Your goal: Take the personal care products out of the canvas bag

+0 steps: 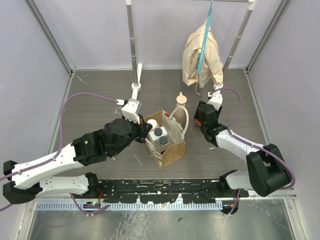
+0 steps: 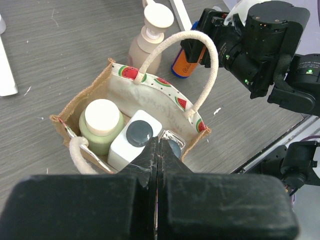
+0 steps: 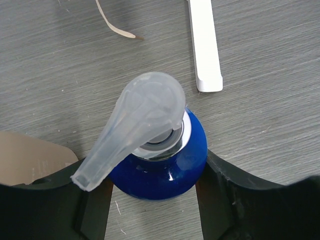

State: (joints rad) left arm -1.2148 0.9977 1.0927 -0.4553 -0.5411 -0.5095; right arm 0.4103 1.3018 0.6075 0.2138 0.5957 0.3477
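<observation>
The canvas bag (image 1: 172, 150) stands at the table's middle, its tan wall (image 2: 76, 106) and cream handle (image 2: 200, 45) plain in the left wrist view. Inside it stand a green cream-capped bottle (image 2: 101, 125), a white bottle with a dark grey cap (image 2: 136, 137) and another dark-capped item (image 2: 176, 146). My left gripper (image 2: 157, 143) hovers shut over the bag's near edge (image 1: 143, 133), nothing visible between its fingers. Behind the bag a beige pump-top bottle (image 2: 150, 37) stands on the table (image 1: 181, 102). My right gripper (image 3: 155, 187) is shut on a blue bottle (image 3: 165, 160) with an orange band (image 2: 184, 62), to the right of the bag (image 1: 202, 119).
A beige cloth on a blue hanger (image 1: 201, 60) hangs from the rack at the back right. A white flat strip (image 3: 205, 45) lies on the table behind the blue bottle, and a white upright piece (image 1: 136, 82) stands at the back centre. Walls close in both sides.
</observation>
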